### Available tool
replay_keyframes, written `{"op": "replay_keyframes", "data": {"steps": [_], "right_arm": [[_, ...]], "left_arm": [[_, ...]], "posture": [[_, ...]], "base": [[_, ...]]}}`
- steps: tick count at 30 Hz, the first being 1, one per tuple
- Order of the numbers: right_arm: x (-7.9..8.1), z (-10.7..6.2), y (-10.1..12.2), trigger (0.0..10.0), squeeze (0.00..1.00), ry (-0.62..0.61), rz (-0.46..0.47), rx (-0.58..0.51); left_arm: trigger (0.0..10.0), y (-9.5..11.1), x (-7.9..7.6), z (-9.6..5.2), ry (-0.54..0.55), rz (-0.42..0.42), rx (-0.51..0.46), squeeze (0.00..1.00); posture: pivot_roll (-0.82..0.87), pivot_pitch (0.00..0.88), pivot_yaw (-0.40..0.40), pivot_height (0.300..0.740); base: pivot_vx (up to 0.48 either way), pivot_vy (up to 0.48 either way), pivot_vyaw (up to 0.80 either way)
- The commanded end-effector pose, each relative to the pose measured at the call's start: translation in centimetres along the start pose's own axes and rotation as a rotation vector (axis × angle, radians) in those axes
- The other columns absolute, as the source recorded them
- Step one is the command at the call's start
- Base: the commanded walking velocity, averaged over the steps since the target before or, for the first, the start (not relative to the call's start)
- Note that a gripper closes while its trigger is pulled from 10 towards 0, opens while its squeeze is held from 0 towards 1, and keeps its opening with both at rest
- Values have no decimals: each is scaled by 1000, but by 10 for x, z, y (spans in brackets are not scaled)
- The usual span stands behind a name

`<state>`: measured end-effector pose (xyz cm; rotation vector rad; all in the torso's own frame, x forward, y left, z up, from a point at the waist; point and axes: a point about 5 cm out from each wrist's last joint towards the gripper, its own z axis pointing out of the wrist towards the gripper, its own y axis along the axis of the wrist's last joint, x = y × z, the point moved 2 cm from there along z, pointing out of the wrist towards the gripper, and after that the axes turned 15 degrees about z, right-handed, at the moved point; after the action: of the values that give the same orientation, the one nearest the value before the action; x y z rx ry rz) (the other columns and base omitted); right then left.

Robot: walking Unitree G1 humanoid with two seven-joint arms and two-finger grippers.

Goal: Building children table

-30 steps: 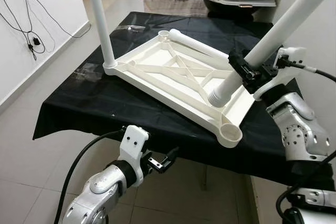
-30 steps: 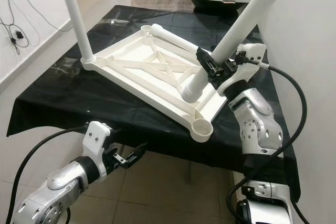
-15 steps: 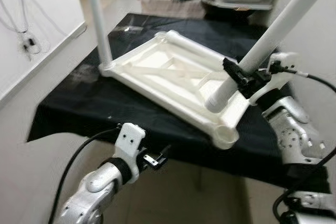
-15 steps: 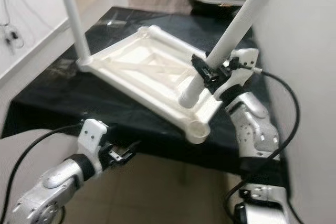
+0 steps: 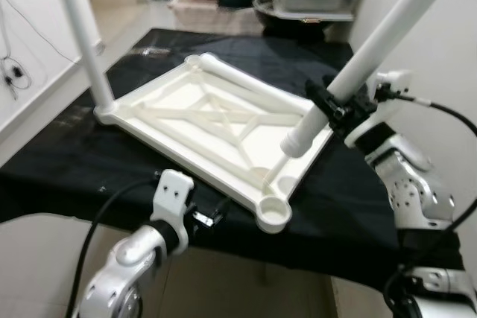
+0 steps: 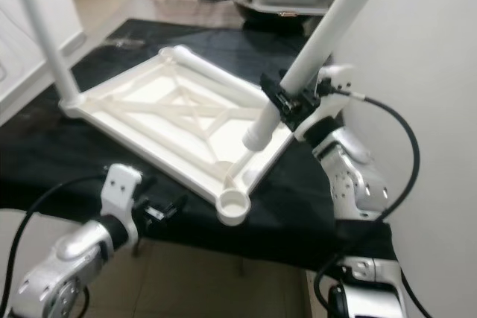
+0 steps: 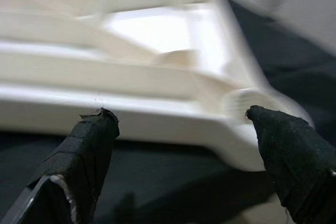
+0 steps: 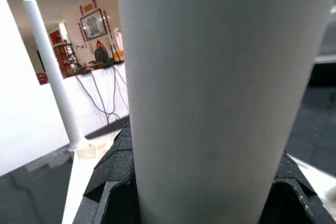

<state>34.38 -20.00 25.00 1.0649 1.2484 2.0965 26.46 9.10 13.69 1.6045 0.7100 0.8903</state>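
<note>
White plastic dominates the left eye view: the upturned, cross-braced white plastic tabletop point(image 5: 216, 121) lies on the black cloth-covered work table point(image 5: 350, 206), with 1 upright white leg point(image 5: 78, 31) already seated in its corner at 9 o'clock and another loose white leg tube point(image 5: 246, 80) lying along the edge at 12 o'clock. The right gripper point(image 5: 337, 106), at 3 o'clock, is clamped round a slanted white leg pipe point(image 5: 373, 50) whose ribbed end hangs just above the tabletop's right edge, near the open round corner socket point(image 5: 274, 214) at 6 o'clock. The right eye view shows the same layout, that socket empty. In the left wrist view, the left gripper point(image 7: 184, 145) has its 2 padded fingers point(image 7: 86, 140) spread wide, empty, facing the tabletop's near rim beside the socket. The right wrist view shows the pipe held fast between the black fingers. The step in hand seems to be fitting the next leg; next, the pipe should be brought upright over a socket and pressed down, probably with the left gripper steadying the rim.
</note>
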Motion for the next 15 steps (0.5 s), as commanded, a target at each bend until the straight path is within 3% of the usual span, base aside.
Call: {"op": "replay_keyframes", "data": {"steps": [1,4,9,10,12,15], "right_arm": [[15,6,3,10000,0,84,8,-2],[25,-12,-13,10000,0,239,64,144],[26,-16,-18,10000,0,270,71,191],[28,-20,-29,10000,0,335,86,262],[28,-20,-29,10000,0,335,86,262],[27,-20,-36,10000,0,356,100,291]], "left_arm": [[10000,-4,4,-4,17,5,18,0],[10000,-1,-4,-5,-39,-29,-2,0],[10000,0,-8,-6,-64,-44,-9,0],[10000,2,-20,-11,-149,-87,-16,0],[10000,2,-20,-11,-149,-87,-16,0],[10000,3,-32,-18,-231,-124,-18,0]], "posture": [[187,62,-45,740],[186,68,-45,740],[186,72,-43,740],[189,86,-41,740],[189,86,-41,740],[195,85,-43,740]], "base": [[0,0,0],[0,0,0],[0,0,0],[0,0,0],[0,0,0],[0,0,0]]}}
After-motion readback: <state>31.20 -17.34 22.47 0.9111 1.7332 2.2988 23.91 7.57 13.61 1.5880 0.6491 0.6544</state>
